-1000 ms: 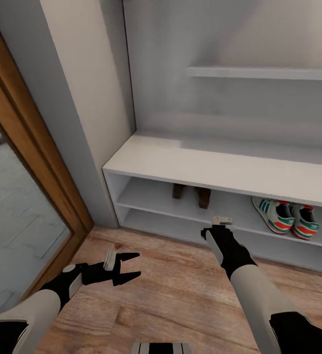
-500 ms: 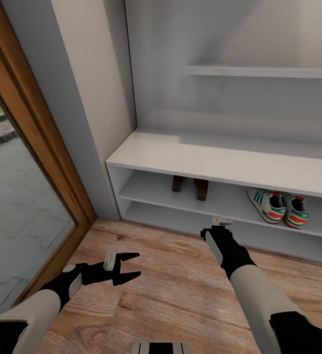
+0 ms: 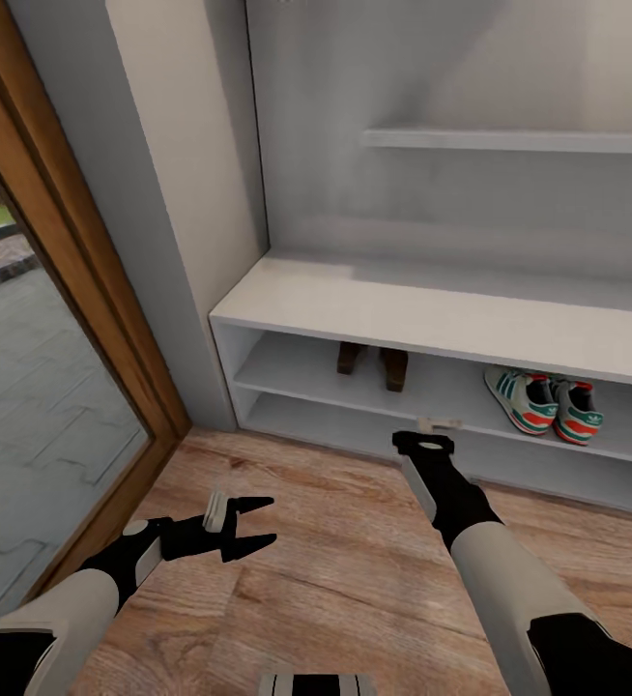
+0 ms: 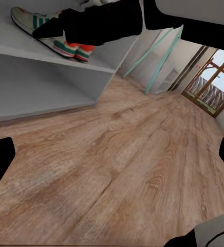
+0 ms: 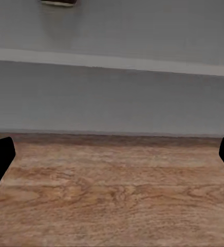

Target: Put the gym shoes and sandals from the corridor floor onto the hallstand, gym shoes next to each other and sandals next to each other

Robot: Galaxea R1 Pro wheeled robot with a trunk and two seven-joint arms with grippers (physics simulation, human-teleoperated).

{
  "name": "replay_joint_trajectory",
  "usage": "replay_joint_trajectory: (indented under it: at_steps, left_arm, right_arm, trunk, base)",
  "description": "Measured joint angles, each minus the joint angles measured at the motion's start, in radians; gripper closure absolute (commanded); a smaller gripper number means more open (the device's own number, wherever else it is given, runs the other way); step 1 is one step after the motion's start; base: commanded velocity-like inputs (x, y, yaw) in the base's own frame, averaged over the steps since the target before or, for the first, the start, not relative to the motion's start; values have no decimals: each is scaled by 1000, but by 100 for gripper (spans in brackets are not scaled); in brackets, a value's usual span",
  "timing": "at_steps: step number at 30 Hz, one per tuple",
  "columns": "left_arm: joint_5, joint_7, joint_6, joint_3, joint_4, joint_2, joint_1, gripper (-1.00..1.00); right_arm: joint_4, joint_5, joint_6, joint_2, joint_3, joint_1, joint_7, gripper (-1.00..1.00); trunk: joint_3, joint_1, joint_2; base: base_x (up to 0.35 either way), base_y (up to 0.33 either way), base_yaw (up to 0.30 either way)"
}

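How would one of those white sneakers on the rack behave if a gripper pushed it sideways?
The gym shoes sit flat on their soles on the shoe rack, so one would probably slide rather than tip. They lie close together, so a push likely nudges the other too. The uppers look soft and may give.

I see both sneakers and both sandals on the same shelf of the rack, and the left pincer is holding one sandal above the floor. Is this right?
Not quite. The left pincer is open and holds nothing; the head view shows this. The rest is right: the sneakers and the sandals stand on the same shelf of the rack, and the pincer hangs above the floor.
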Motion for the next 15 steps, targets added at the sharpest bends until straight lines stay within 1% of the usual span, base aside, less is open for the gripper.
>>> replay_joint_trajectory:
  at_steps: [2, 3, 4, 5, 7, 8, 10, 15]
  left_arm:
    - [0, 0, 0, 0, 0, 0, 0, -100]
    - [0, 0, 0, 0, 0, 0, 0, -100]
    - [0, 0, 0, 0, 0, 0, 0, -100]
    - [0, 0, 0, 0, 0, 0, 0, -100]
    - [0, 0, 0, 0, 0, 0, 0, -100]
    - [-1, 0, 0, 0, 1, 0, 0, -100]
    - [-1, 0, 0, 0, 1, 0, 0, -100]
    - [-1, 0, 0, 0, 1, 0, 0, -100]
  right_arm:
    - [4, -1, -37, 0, 0, 2, 0, -100]
    - [17, -2, -81, 0, 0, 8, 0, -100]
    - [29, -2, -105, 1, 0, 13, 0, -100]
    - [63, -1, -152, 2, 0, 20, 1, -100]
    - [110, 2, -200, 3, 1, 25, 0, -100]
    - [217, 4, -280, 5, 2, 32, 0, -100]
    - [273, 5, -294, 5, 2, 33, 0, -100]
    - [316, 3, -303, 6, 2, 34, 0, -100]
  trunk:
    - [0, 0, 0]
    - [0, 0, 0]
    - [0, 0, 0]
    - [0, 0, 0]
    - [0, 0, 0]
    - [0, 0, 0]
    - [0, 0, 0]
    - [0, 0, 0]
  base:
    - [-289, 0, 0]
    - [-307, 0, 0]
    - [-318, 0, 0]
    - [-322, 0, 0]
    - [-329, 0, 0]
    - [-330, 0, 0]
    - [-251, 0, 0]
    - [-84, 0, 0]
